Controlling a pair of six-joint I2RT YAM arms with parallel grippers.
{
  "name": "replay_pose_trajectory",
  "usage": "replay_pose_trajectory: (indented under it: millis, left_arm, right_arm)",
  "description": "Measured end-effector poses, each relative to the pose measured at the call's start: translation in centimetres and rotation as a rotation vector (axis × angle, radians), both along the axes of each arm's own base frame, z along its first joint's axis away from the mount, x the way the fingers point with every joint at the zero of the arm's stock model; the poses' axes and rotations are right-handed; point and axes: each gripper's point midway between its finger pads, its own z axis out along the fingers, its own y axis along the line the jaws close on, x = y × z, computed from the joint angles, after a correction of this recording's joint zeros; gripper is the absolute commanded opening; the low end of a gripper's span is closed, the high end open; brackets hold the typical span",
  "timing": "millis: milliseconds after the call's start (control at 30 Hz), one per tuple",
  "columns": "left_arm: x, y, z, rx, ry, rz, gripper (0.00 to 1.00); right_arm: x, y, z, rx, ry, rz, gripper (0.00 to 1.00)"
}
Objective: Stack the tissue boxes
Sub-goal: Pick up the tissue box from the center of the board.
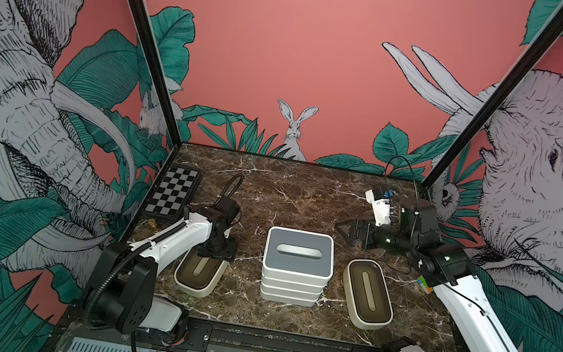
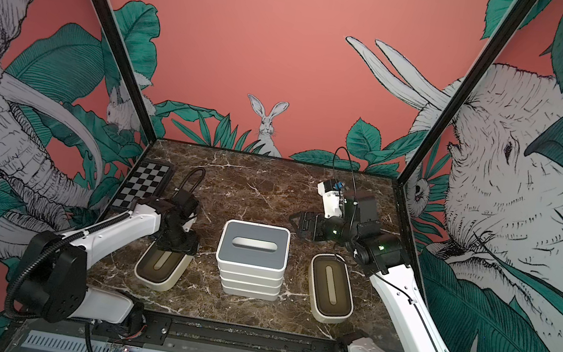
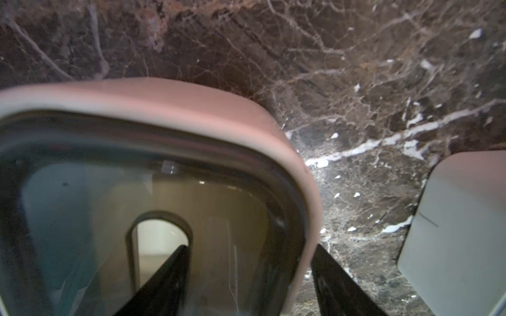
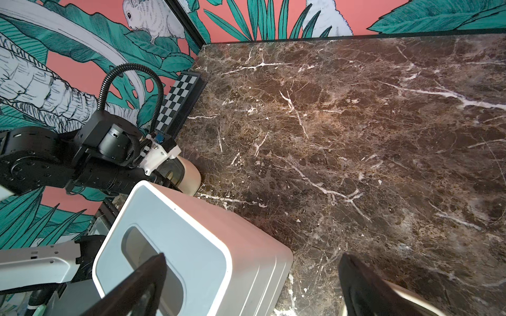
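A grey-topped stack (image 1: 296, 263) of four boxes stands on the bench (image 1: 281, 188). Left of it, the left fingers (image 3: 169, 281), partly open, straddle the wall of a brown-lidded box (image 1: 197, 274). A checkered board (image 1: 176, 191) lies behind. Right of the stack sits another brown-lidded box (image 1: 368, 294). The right fingers (image 4: 142, 284) hover behind it, wide open and empty.

White-shelled arms (image 1: 186, 233), black joints — corrugated black cable (image 4: 128, 65)

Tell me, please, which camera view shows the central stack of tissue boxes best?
Either top view: both show the central stack whole, four white layers under a grey lid. The right wrist view shows the lid and one side close up, cut off by the frame; the left wrist view catches only a white corner.
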Motion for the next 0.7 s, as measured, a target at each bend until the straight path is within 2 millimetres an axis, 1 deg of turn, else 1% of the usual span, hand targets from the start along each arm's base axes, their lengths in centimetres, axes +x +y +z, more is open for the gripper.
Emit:
replay_pose_trajectory:
  millis: [133, 233, 300, 533, 700]
  left_arm:
    - [0.6, -0.3, -0.3, 0.028, 0.017, -0.04, 0.71]
    - [1.1, -0.5, 0.0, 0.046, 0.024, -0.065, 0.71]
    - [1.1, -0.6, 0.2, 0.045, 0.023, -0.068, 0.7]
    - [-0.7, -0.1, 0.7, 0.047, 0.045, -0.007, 0.7]
    - [-2.2, 0.0, 1.1, 0.045, 0.041, 0.002, 0.7]
  right_arm:
    - [0.2, 0.1, -0.1, 0.005, 0.006, 0.0, 0.98]
    - [0.2, 0.3, 0.0, 0.013, 0.011, 0.002, 0.98]
    - [0.2, 0.3, 0.0, 0.017, 0.012, 0.003, 0.98]
    - [0.5, 0.6, 0.5, 0.039, -0.002, 0.006, 0.98]
    - [0.6, 0.9, 0.5, 0.047, 0.002, 0.017, 0.98]
